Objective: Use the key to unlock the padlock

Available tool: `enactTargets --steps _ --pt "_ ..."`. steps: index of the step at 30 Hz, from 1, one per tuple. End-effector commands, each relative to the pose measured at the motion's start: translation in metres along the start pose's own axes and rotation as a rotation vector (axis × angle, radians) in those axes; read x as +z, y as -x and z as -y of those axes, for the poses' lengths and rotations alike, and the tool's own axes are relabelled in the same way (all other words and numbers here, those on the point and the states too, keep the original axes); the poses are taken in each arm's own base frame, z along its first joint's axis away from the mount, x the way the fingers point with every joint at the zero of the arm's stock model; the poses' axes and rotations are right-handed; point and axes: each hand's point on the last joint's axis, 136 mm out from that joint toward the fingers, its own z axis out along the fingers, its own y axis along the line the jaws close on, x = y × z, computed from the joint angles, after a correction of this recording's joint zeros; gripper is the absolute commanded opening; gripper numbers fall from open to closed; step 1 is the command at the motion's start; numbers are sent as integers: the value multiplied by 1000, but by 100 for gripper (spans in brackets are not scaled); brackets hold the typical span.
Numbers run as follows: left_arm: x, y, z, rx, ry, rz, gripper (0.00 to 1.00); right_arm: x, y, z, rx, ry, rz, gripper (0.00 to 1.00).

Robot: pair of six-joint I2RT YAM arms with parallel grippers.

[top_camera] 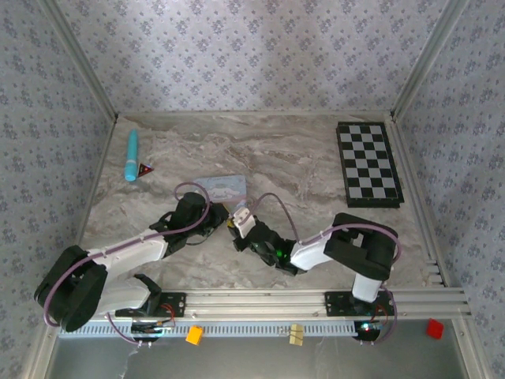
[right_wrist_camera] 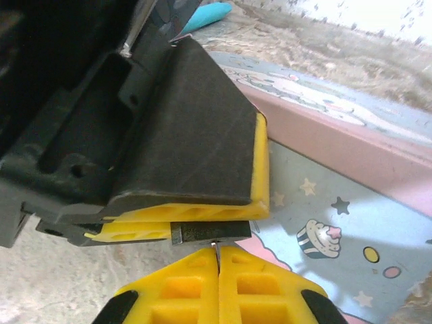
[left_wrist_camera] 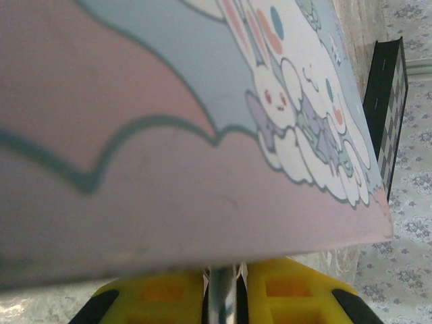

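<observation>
Yellow fingers (right_wrist_camera: 179, 287) of the right gripper (right_wrist_camera: 218, 255) are pressed tight together. It is too hard to see if anything thin is pinched between them. Their tips sit just beside the padlock (right_wrist_camera: 209, 232), a small dark block. The left gripper (left_wrist_camera: 223, 289) is almost closed and squeezes the padlock between its yellow pads. Both grippers meet just beside the near edge of the light-blue tin (top_camera: 225, 186). A checkered board (top_camera: 368, 163) lies well off to the tin's right. A blue tube (top_camera: 132, 154) lies well off to its left.
</observation>
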Motion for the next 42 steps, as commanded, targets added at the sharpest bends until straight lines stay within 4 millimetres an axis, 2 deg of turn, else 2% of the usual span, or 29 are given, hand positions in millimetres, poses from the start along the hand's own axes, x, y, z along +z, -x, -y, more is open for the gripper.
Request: enactTargets --steps 1,11,24,28,34,42 --pt "-6 -10 17 17 -66 -49 0 0 -30 30 177 -40 -103 0" --pt "-3 -9 13 27 -49 -45 0 0 -35 24 271 36 -154 0" --pt "8 -3 -3 30 2 -50 45 -6 -49 30 319 10 -231 0" --pt "7 1 -7 33 21 -38 55 -6 -53 32 330 5 -242 0" --pt "-6 15 -21 30 65 4 64 -8 -54 35 368 9 -251 0" --pt "-46 54 -30 147 188 146 69 -17 -52 31 336 -3 -293 0"
